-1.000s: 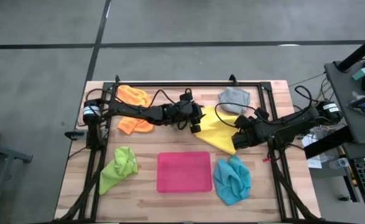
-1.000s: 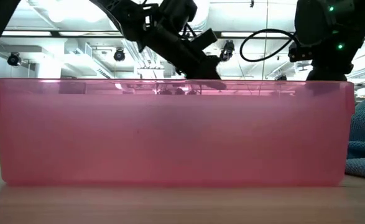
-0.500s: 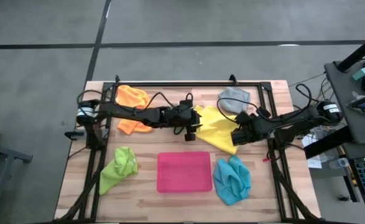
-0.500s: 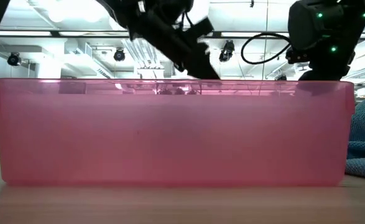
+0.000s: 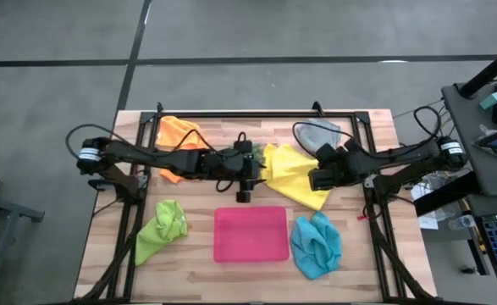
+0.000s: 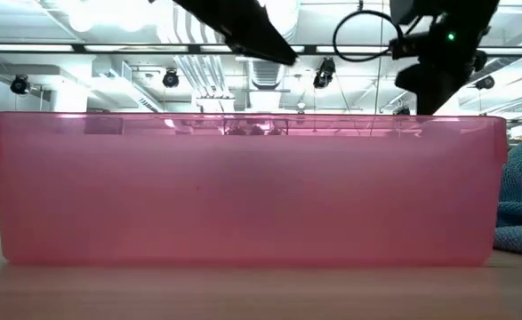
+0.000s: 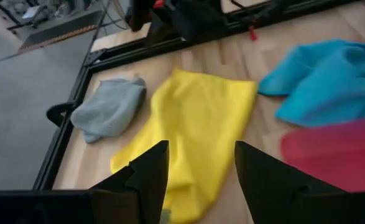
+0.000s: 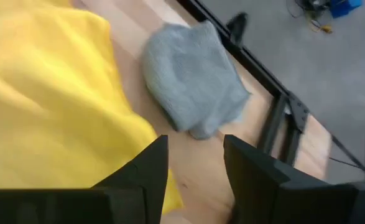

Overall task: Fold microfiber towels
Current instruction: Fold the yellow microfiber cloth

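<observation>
The yellow towel point(image 5: 295, 169) lies flat on the table's middle right, and shows between both pairs of fingers in the wrist views point(image 7: 194, 118) point(image 8: 39, 93). My left gripper point(image 5: 245, 188) point(image 7: 201, 149) hovers open just left of it. My right gripper point(image 5: 314, 180) point(image 8: 194, 146) stands open over its right part, raised above the table. The grey towel point(image 5: 323, 133) point(image 8: 191, 81) lies bunched at the far right. The orange towel point(image 5: 180, 135) is at the far left, the lime green one point(image 5: 163, 229) near left, and the light blue one point(image 5: 317, 246) near right.
The pink tray point(image 5: 250, 235) sits at the near middle and fills the low view point(image 6: 243, 187), hiding the table behind it. A black frame rail point(image 5: 256, 115) runs along the far edge. A small green plant point(image 5: 253, 153) sits beside the left arm.
My right gripper has opened, let go of the yellow towel and risen, drifting a little toward the far left. My left gripper has drawn back toward the table's left and near edge and has also risen. The yellow towel stays flat where it lay.
</observation>
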`<state>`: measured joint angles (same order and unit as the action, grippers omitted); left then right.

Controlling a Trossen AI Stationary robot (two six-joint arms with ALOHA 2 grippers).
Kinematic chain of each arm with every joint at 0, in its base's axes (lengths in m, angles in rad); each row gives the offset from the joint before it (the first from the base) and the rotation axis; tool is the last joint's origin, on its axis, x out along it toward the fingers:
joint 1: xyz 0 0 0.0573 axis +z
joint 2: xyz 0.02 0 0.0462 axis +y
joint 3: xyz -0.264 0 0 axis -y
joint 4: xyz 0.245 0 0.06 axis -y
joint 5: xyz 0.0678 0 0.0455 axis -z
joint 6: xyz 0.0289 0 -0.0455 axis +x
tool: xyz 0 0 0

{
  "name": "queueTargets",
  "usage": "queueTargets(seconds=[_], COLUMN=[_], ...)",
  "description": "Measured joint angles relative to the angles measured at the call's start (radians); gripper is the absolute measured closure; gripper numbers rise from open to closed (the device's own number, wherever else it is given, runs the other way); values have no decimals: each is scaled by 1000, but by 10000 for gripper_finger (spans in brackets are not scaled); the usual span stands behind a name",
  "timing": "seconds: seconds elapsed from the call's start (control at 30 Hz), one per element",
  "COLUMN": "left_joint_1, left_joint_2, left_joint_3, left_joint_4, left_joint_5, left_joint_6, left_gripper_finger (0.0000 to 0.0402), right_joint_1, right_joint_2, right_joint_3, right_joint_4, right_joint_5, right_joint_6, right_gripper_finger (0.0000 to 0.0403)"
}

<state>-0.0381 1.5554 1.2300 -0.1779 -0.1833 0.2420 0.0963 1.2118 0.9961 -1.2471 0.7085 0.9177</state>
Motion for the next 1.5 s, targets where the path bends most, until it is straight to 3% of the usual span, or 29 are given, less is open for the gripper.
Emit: queueTargets(seconds=[0.27, 0.53, 0.87, 1.03, 1.2, 1.37, 1.5], left_joint_1=[-81, -125, -128, -128, -128, -128, -128], left_joint_2=[-76, -132, -137, -138, -141, -140, -140], left_joint_3=[-28, -84, -108, -129, -133, -150, -158], left_joint_4=[-116, -125, -117, -103, -98, -92, -72], left_joint_5=[0, 0, -2, -4, -5, -5, -5], left_joint_6=[-2, -28, -35, -46, -53, -56, -61], left_gripper_finger=[233, 233, 233, 233, 233, 233, 233], right_joint_1=[29, 30, 32, 32, 39, 43, 46], right_joint_2=[1, 1, 0, 2, 2, 2, 2], right_joint_3=[-123, -374, -511, -425, -299, -215, -204], right_joint_4=[489, 808, 789, 454, 192, 243, 417], right_joint_5=[-182, -313, -485, -496, -417, -342, -342], right_joint_6=[-196, -121, 79, 114, 127, 56, -47], right_gripper_finger=[309, 385, 394, 394, 394, 394, 394])
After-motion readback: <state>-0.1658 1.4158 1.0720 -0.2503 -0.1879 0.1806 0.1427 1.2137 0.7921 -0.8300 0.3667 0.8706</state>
